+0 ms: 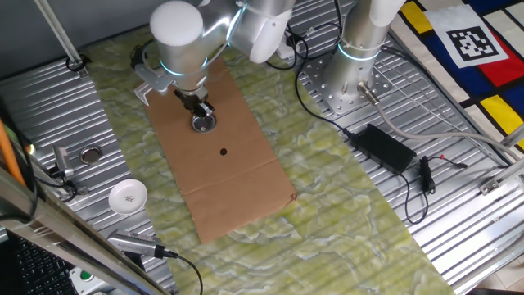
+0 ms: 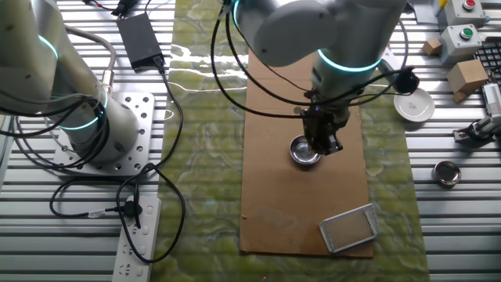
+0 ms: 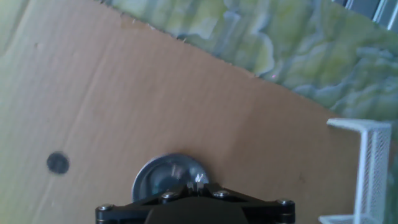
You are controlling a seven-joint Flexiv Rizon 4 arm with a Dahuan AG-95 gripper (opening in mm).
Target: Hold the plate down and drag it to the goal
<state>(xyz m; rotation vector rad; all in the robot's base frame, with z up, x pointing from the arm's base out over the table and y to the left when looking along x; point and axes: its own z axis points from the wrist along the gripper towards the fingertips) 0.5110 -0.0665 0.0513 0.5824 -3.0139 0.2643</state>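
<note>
The plate [image 1: 204, 123] is a small silvery disc lying on a brown cardboard sheet [image 1: 237, 188]. It also shows in the other fixed view [image 2: 302, 151] and at the bottom of the hand view [image 3: 158, 177]. My gripper [image 1: 200, 112] stands upright over it, its fingers shut together, with the tips hovering over the plate's far part [image 2: 321, 146] [image 3: 196, 182]. The goal [image 2: 350, 228], a white U-shaped bracket, lies at the cardboard's corner, apart from the plate. In the hand view the goal [image 3: 368, 168] is at the right edge. In one fixed view the goal [image 1: 144, 83] is partly hidden behind the arm.
A black dot [image 1: 223, 151] marks the cardboard. A white dish [image 1: 128, 196] and a metal ring [image 1: 90, 153] sit on the ribbed metal table beside the green mat. A second arm's base [image 1: 352, 78] and a black power adapter [image 1: 383, 146] with cables are on the other side.
</note>
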